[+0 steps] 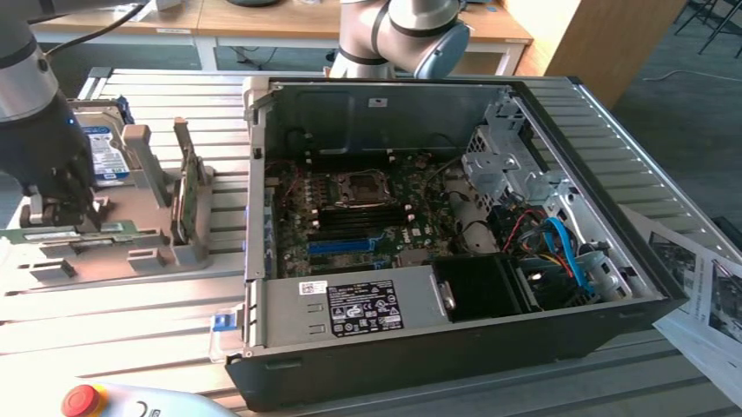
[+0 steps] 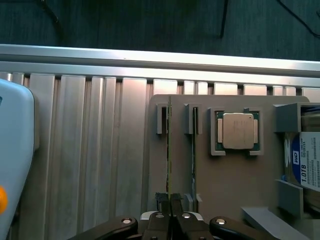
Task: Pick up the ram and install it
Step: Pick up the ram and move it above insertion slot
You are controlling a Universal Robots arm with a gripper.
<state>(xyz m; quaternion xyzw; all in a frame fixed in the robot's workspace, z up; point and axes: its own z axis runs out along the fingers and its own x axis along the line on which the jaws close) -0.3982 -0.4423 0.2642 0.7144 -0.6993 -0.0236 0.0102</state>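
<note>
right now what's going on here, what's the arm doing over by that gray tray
The robot arm's gripper is down at the gray holder and closed on the middle of the ram, which hangs on edge above its slot. A second stick stands in the slot beside it. The open computer case sits to the exterior view's right of the holder, and the ram is not yet there.

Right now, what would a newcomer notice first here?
The open PC case fills the middle of the exterior view, its motherboard bare. At that view's left, the gripper is shut on the ram, which hangs on edge above a gray tray that also holds a CPU.
</note>
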